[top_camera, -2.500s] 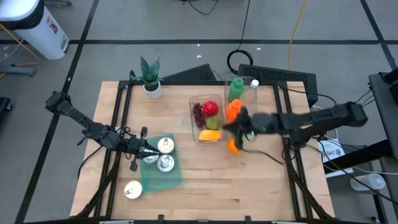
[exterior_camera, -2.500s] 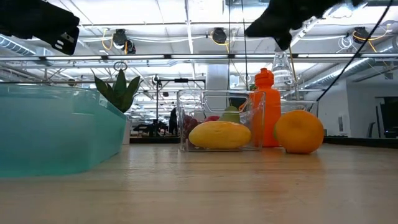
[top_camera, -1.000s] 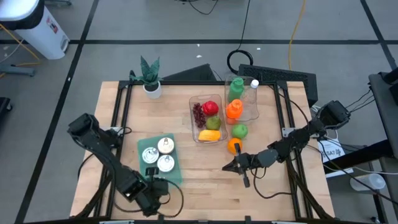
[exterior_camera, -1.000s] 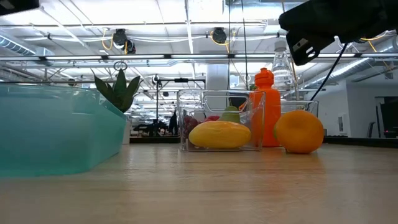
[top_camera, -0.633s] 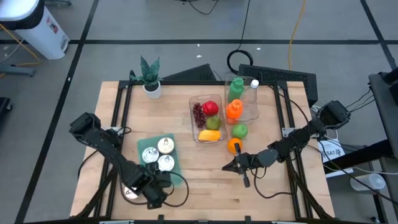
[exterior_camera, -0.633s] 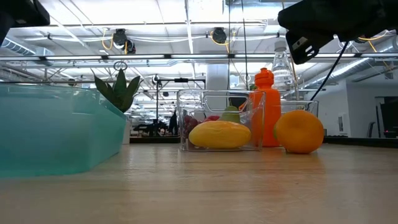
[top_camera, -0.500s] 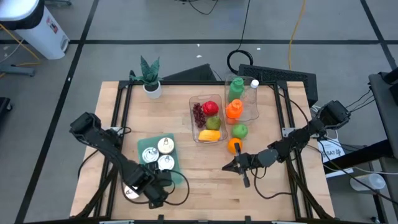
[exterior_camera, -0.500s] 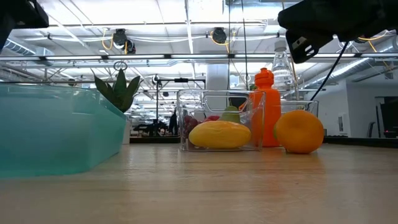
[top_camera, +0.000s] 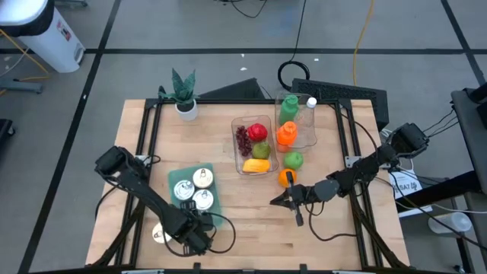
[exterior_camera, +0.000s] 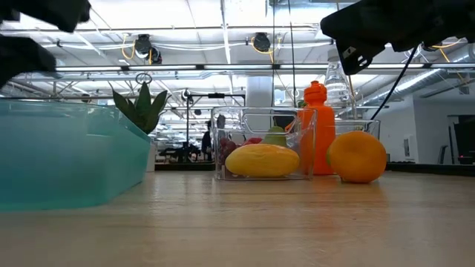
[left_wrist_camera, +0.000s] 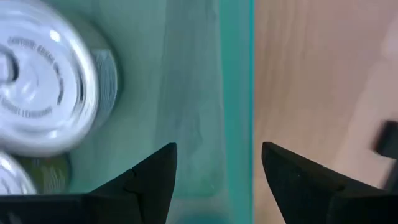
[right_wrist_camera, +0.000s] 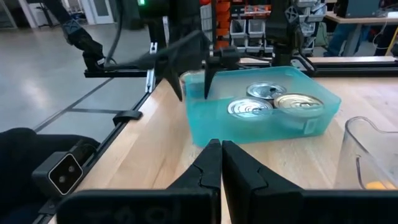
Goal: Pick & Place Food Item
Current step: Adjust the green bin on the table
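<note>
**A:** ok where's everything sitting? Start with the big stuff.

**B:** Wooden table (top_camera: 251, 217). The left arm (top_camera: 141, 190) stretches from the left edge down toward the front, elbow bent, and the left gripper (top_camera: 199, 230) hangs over the near corner of the teal bin (top_camera: 211, 205). Its fingers (left_wrist_camera: 152, 177) are spread wide with nothing in them, one over the bin floor, the other outside the wall. The right arm (top_camera: 365, 171) reaches in from the right, and the right gripper (top_camera: 278, 202) floats just in front of the orange (top_camera: 286, 178), fingers pinched together, empty too.

**A:** and the food?

**B:** The clear tray (top_camera: 237, 144) holds grapes (top_camera: 243, 139), a red apple (top_camera: 259, 132), a mango (top_camera: 255, 165). The orange sits on the table right beside the tray, a green apple (top_camera: 293, 160) just behind it. Three cans (right_wrist_camera: 273, 101) are in the bin, and a fourth can (top_camera: 159, 234) is on the table by the left arm.

**A:** any change from half a second ago?

**B:** The left arm has slid a bit rightward along the bin's front, its shoulder end moving inward too. The right one has barely shifted. Fruit and cans are in the same spots.
</note>
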